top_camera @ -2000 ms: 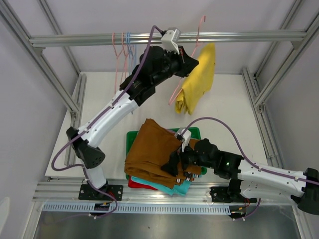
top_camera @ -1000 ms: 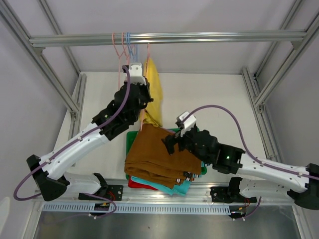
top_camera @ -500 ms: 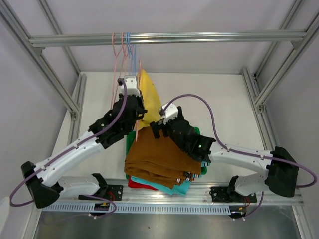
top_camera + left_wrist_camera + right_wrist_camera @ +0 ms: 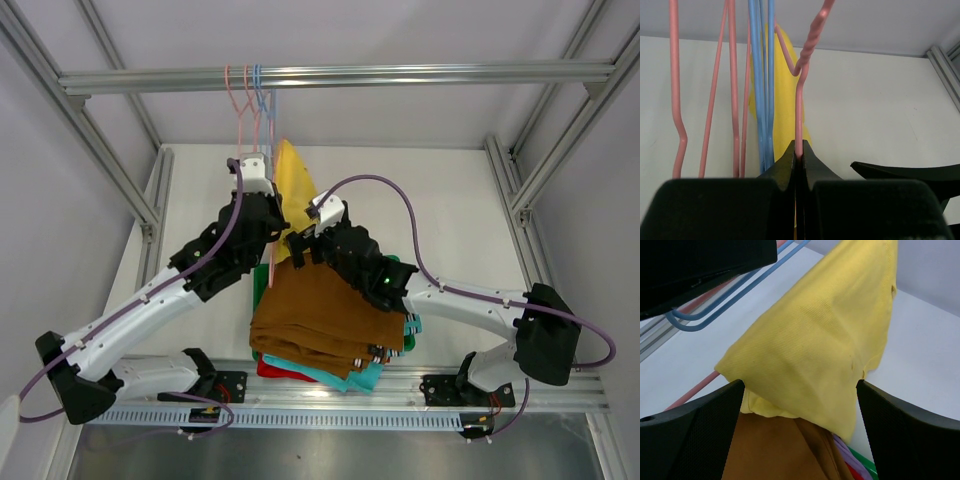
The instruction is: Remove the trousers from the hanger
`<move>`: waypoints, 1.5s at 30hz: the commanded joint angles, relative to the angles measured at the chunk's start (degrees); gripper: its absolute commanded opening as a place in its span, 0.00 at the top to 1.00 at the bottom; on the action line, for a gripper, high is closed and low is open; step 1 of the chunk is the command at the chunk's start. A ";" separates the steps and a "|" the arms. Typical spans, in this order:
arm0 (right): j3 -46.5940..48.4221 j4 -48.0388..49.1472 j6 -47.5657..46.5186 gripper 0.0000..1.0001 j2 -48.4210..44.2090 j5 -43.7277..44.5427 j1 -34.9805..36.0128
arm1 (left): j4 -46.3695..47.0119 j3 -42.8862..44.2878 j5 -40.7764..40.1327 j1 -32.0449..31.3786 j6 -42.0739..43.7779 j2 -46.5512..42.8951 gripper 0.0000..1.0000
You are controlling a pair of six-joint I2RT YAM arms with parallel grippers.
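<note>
The yellow trousers [image 4: 293, 185] hang on a pink hanger [image 4: 800, 110] just behind the pile. My left gripper [image 4: 799, 155] is shut on that hanger's wire below its twisted neck. My right gripper [image 4: 800, 385] is open, its fingers [image 4: 700, 435] standing on either side of the yellow trousers' [image 4: 825, 350] lower end, apart from the cloth. The brown trousers [image 4: 320, 310] top a pile with the teal [image 4: 350, 378] and red [image 4: 270, 372] pairs beneath. A lilac edge [image 4: 852, 452] shows under the brown pair.
The green tray [image 4: 400, 265] holds the pile. Several empty pink and blue hangers [image 4: 245, 100] hang from the overhead rail [image 4: 400, 75], close beside the held hanger. Aluminium frame posts stand at both sides of the white table.
My left arm brought the hanger with the yellow trousers off the rail and down toward the pile. My right gripper left the pile and reached up around the yellow trousers.
</note>
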 commanded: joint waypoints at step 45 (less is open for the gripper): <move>7.29 3.79 3.18 0.04 4.49 -13.89 -10.41 | 0.62 2.93 9.56 0.88 -2.25 -1.26 0.99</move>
